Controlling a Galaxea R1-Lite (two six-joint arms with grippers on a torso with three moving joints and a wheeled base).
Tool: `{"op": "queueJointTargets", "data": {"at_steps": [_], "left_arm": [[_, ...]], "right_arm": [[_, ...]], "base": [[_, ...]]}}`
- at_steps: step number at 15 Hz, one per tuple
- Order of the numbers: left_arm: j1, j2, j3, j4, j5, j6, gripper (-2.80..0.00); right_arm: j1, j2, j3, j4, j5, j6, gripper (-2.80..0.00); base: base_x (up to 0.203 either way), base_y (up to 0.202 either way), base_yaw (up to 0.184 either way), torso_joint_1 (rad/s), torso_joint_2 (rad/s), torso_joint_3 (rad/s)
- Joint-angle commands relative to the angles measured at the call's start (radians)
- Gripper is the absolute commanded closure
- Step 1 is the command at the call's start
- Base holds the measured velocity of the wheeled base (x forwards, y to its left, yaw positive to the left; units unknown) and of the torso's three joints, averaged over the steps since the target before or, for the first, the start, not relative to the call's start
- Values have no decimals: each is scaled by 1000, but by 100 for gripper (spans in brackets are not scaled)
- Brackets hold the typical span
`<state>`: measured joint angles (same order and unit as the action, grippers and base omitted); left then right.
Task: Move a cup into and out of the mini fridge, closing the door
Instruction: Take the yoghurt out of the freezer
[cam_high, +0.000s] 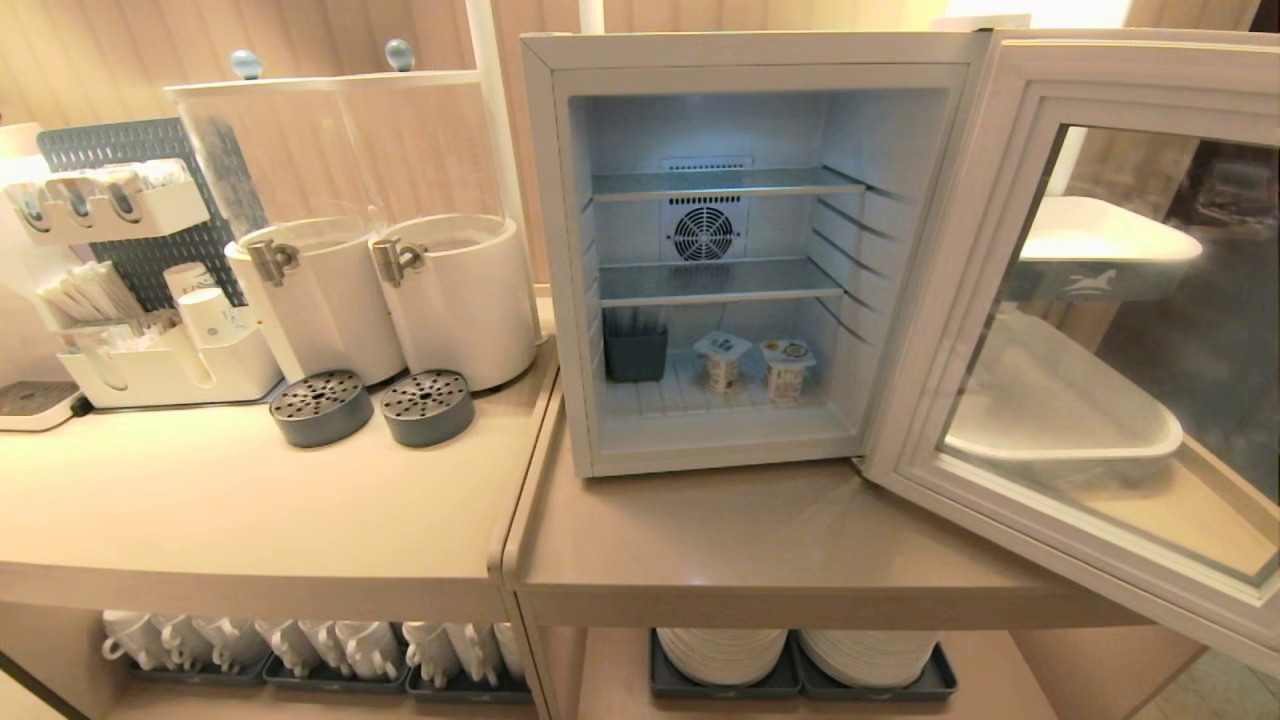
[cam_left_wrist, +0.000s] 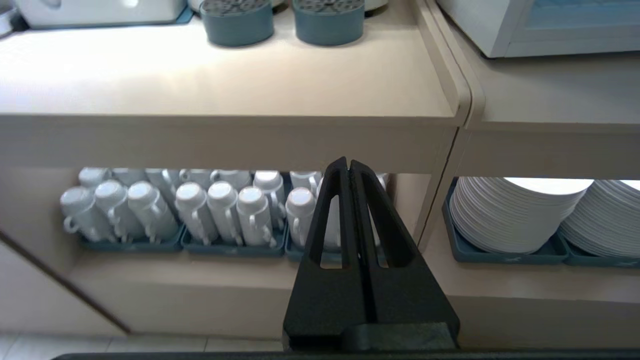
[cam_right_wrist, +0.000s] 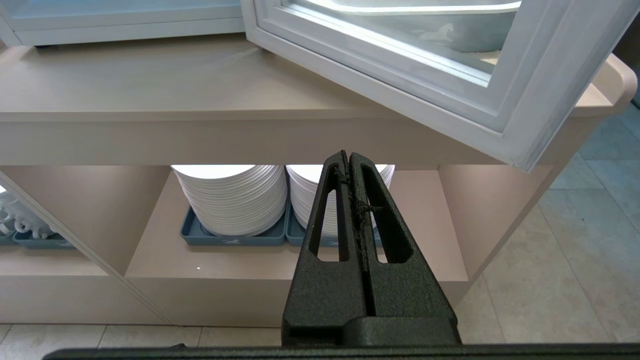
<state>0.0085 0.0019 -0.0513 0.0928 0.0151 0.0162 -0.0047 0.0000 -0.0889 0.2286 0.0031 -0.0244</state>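
Nearest, below the table edge, both pincers hang low and clenched on nothing: the left pincer (cam_left_wrist: 349, 167) faces the lower shelf of upturned white mugs (cam_left_wrist: 222, 207), the right pincer (cam_right_wrist: 348, 159) faces the stacked white plates (cam_right_wrist: 232, 202) in their blue trays. Neither arm shows in the head view, which suggests a parked posture that leaves the fridge opening unobstructed.

On the right-hand table (cam_high: 760, 545) stands the mini fridge (cam_high: 545, 260), pushed back from the near edge so that bare tabletop lies before it. Its door (cam_high: 940, 300) is swung fully open to the right on a right-hand hinge, the glass pane jutting toward the near right corner and overhanging the table edge; it must be swept leftward to close.

Inside, the two glass shelves (cam_high: 720, 280) are bare. On the fridge floor sit a dark grey holder (cam_high: 635, 352) at left and two sealed cups (cam_high: 752, 365) side by side at centre, upright and within easy frontal reach. Judged from this arrangement, a cup is in the fridge and the door has not yet been closed.

Farther left, on the adjoining table, two white dispensers (cam_high: 400, 300) stand over round drip trays (cam_high: 372, 407).
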Motion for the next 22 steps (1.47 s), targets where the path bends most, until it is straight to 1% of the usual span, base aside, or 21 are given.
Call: {"op": "queueJointTargets", "data": {"at_steps": [1,2,4,17,20,22], "left_arm": [[0,-1,46,-50,-12,16,0],[1,-2,45,-66,-18,28,0],[0,-3,52,-85,-21,18,0],[0,-3,53,-90,-17,2,0],[1,-3,53,-90,-17,1,0],[1,-3,53,-90,-17,2,0]], "right_arm": [[0,0,0,2,0,1,0],[0,1,0,2,-2,1,0],[0,0,0,2,-2,1,0],[0,2,0,2,-2,1,0],[0,0,0,2,-2,1,0],[0,2,0,2,-3,1,0]], "base": [[0,0,0,0,0,0],[0,0,0,0,0,0],[0,0,0,0,0,0],[0,0,0,0,0,0],[-158,0,0,1,0,1],[-30,0,1,-1,-5,2]]}}
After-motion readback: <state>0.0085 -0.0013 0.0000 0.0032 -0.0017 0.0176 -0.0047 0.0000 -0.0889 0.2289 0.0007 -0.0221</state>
